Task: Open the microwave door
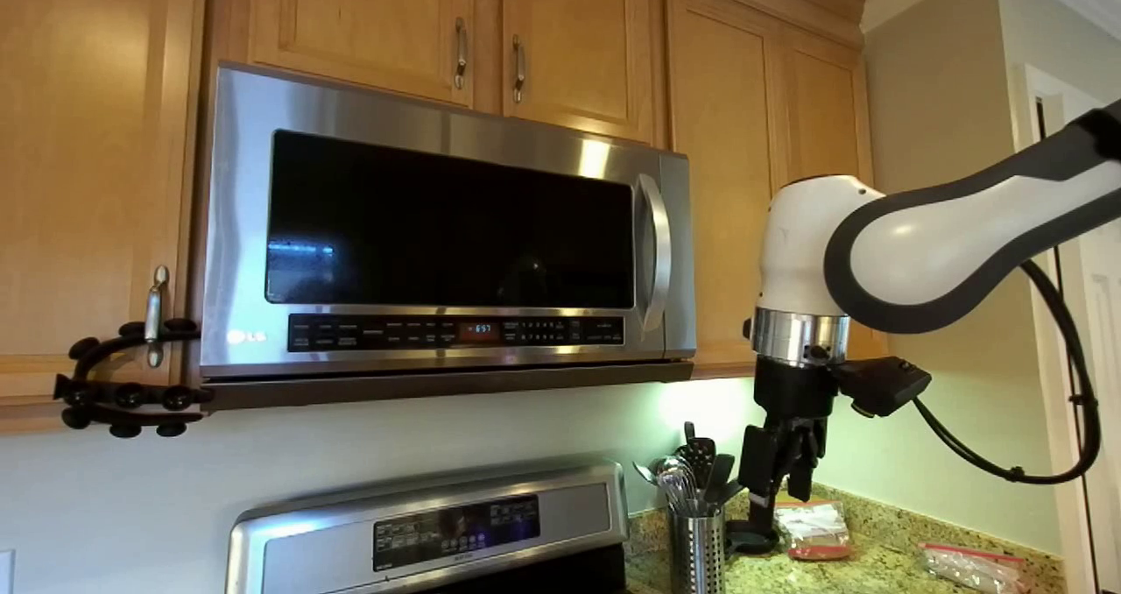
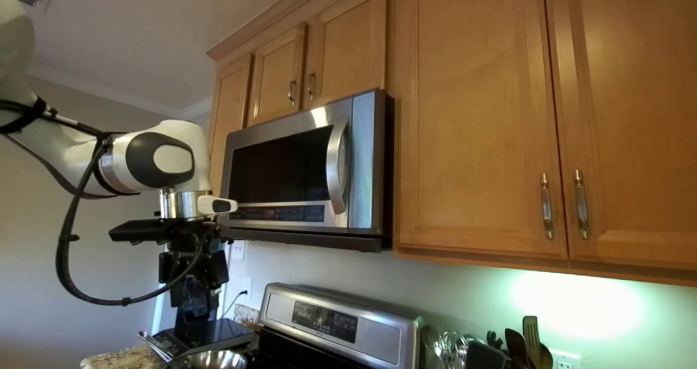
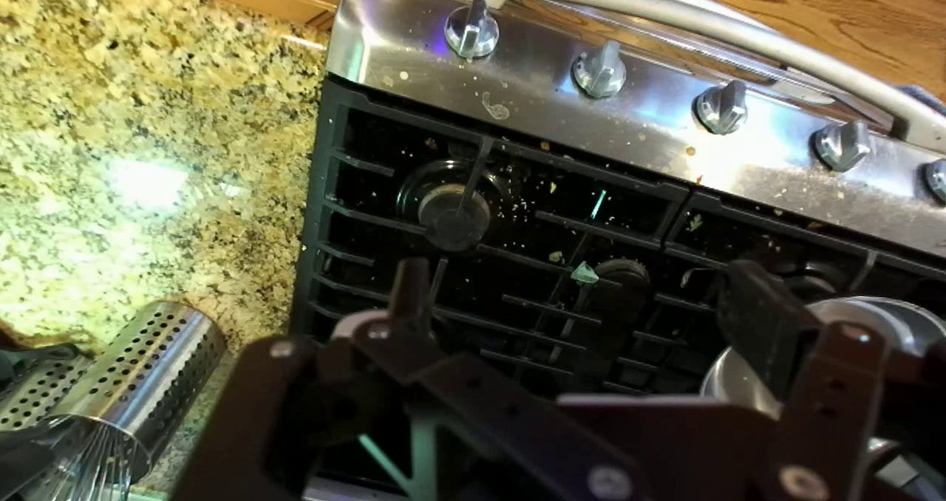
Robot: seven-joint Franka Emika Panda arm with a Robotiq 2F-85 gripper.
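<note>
Microwave door point(image 1: 451, 217) closed above the stove point(image 1: 574, 506), beneath wooden cabinets point(image 1: 574, 46), pincer point(image 3: 580, 287) spread wide, perforated steel holder point(image 1: 699, 559) on the granite table point(image 1: 884, 559), whisk point(image 1: 676, 484) and dark utensils point(image 1: 721, 471) inside, plastic bags point(image 1: 814, 528) nearby, contents unclear, shiny metal pan point(image 2: 215, 359) on the stove

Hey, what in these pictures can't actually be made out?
Behind the microwave door: its dark glass hides it, both exterior views.
Most labels on the microwave control panel: too small, both exterior views.
Shiny cookware: partly behind the gripper, cut off by the right edge, wrist view.
</note>
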